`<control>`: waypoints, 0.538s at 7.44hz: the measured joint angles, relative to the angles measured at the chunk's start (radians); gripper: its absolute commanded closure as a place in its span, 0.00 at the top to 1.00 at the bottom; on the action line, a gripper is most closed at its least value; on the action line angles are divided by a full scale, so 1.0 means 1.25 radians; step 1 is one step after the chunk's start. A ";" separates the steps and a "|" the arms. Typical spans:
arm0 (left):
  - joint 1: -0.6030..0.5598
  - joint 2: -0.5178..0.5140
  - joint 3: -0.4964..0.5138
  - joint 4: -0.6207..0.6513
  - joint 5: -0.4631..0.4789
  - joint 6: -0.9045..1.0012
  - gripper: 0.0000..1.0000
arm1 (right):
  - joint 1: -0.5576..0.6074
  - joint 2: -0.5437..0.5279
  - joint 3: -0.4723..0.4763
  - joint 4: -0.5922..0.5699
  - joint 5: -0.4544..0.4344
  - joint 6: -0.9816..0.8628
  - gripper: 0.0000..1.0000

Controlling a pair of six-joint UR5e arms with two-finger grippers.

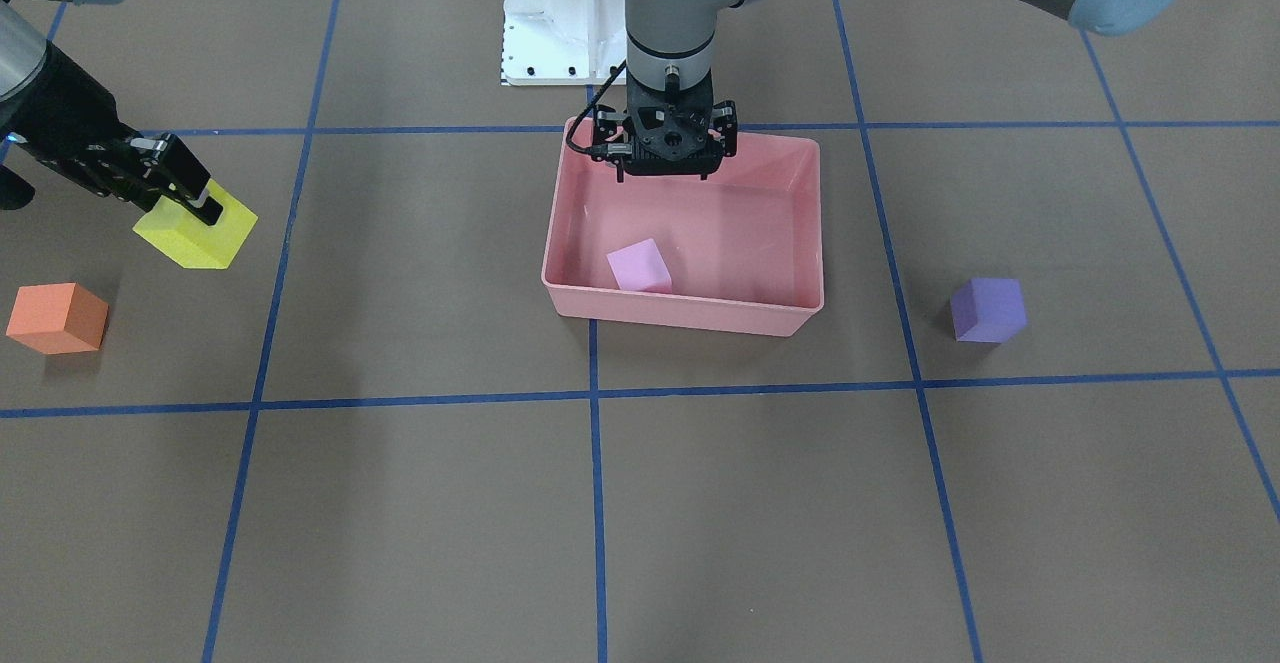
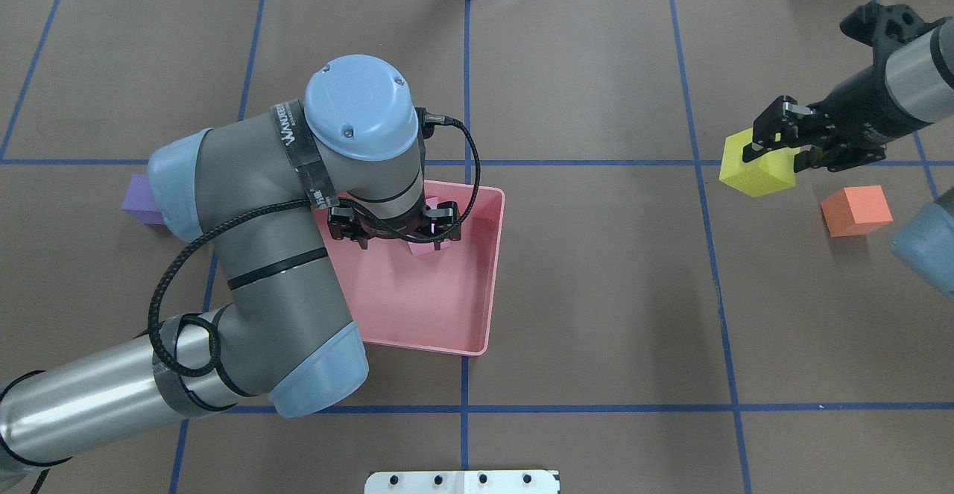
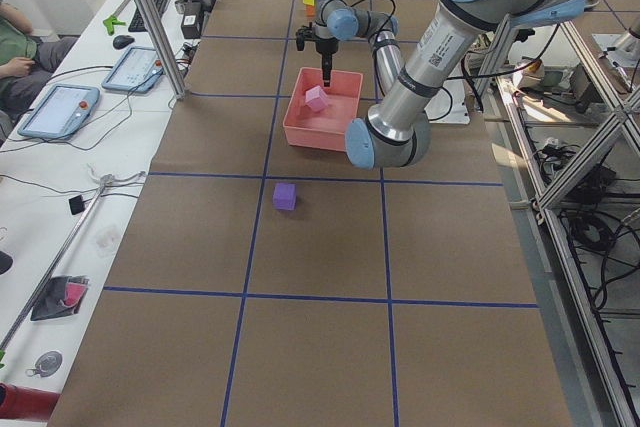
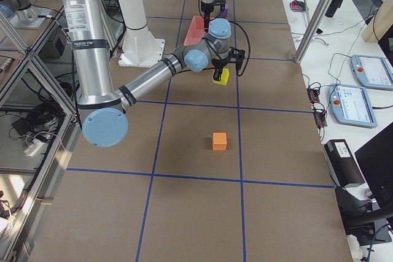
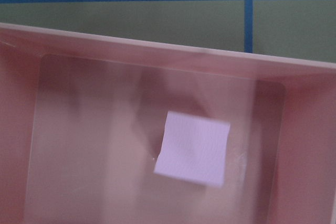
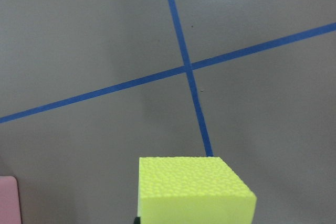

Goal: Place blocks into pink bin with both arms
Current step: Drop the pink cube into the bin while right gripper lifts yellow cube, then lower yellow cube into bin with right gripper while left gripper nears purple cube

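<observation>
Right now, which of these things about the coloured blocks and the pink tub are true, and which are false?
1. The light pink-lilac matte cube lies inside the salmon-pink plastic bin. True.
2. The right gripper holds the orange matte cube. False: it holds the yellow matte cube; the orange one sits on the table.
3. The purple matte cube is in the bin. False: it sits on the table outside it.
4. The left gripper is over the bin, empty. True.

Pink bin [image 1: 790, 313]: desk [image 1: 700, 503] centre.
Lilac block [image 1: 640, 266]: tilted inside bin.
Yellow block [image 2: 756, 175]: in right end effector [image 2: 782, 153].
Orange block [image 2: 855, 211]: desk, right.
Purple block [image 1: 988, 310]: desk, left.
</observation>
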 measured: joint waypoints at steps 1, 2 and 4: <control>-0.016 0.000 -0.022 0.023 -0.001 0.031 1.00 | -0.014 0.070 0.000 -0.070 0.000 0.001 0.00; -0.048 0.001 -0.059 0.082 -0.002 0.093 0.99 | -0.039 0.136 -0.001 -0.129 -0.003 0.018 0.00; -0.134 0.039 -0.128 0.180 -0.010 0.233 0.99 | -0.100 0.230 -0.004 -0.175 -0.019 0.129 0.00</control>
